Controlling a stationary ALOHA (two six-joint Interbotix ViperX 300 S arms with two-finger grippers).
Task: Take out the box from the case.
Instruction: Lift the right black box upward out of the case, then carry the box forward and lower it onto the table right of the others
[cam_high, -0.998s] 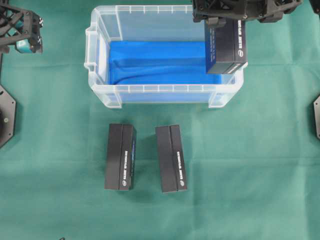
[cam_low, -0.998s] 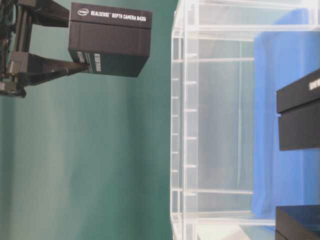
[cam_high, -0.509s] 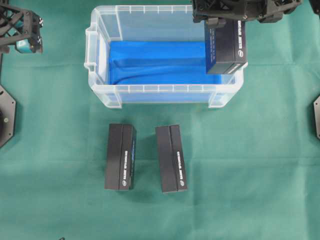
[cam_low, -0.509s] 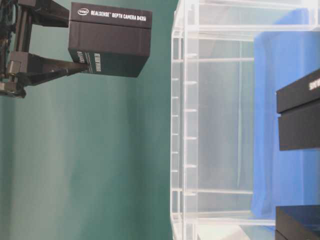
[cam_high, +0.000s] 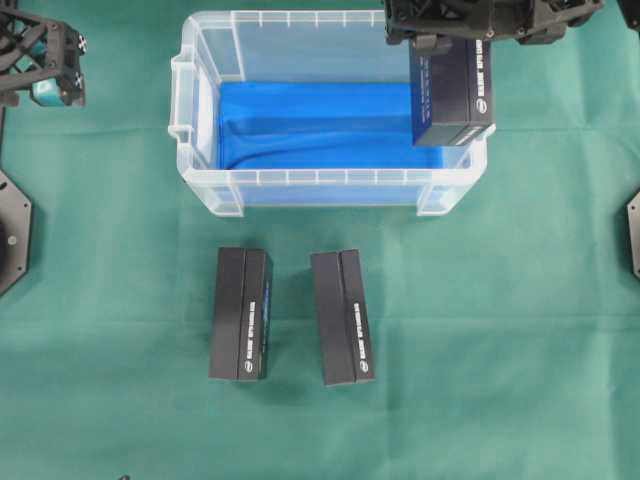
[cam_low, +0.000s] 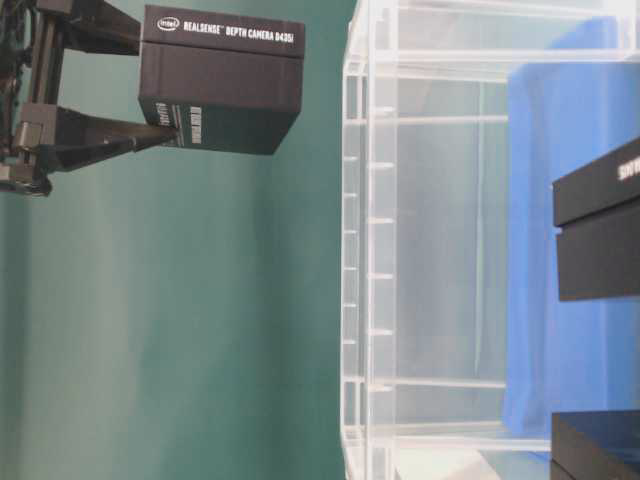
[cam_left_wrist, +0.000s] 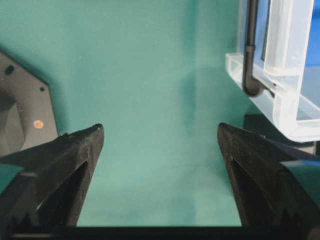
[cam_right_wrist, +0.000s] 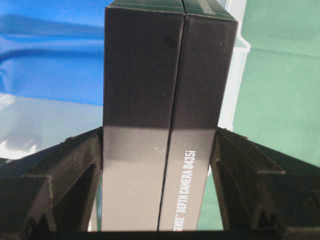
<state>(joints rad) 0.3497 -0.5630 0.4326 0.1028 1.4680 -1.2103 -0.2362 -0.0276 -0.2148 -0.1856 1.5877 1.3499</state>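
- While the overhead view shows almost nothing altered from half a second earlier, the right end effector (cam_high: 452, 45) hangs over the right end of the case (cam_high: 200, 180), clamped on a black box (cam_high: 452, 95) that has barely shifted; two more black boxes (cam_high: 240, 313) (cam_high: 342, 317) lie side by side on the green counter (cam_high: 500, 350) in front. The lift looks finished, the carry-away not begun.
- Seen from the table-level camera, the held box (cam_low: 220, 85) hangs clear of the case wall (cam_low: 350, 250), apart from it, white lettering reading "intel REALSENSE DEPTH CAMERA D435i".
- From the left wrist, the left end effector (cam_left_wrist: 160, 145) stands wide and empty above bare cloth, a case corner (cam_left_wrist: 280, 100) at right.
- From the right wrist, both fingers (cam_right_wrist: 60, 165) press the box's (cam_right_wrist: 165, 100) sides; "DEPTH CAMERA D435i" runs up its face, blue lining (cam_right_wrist: 50, 60) below.
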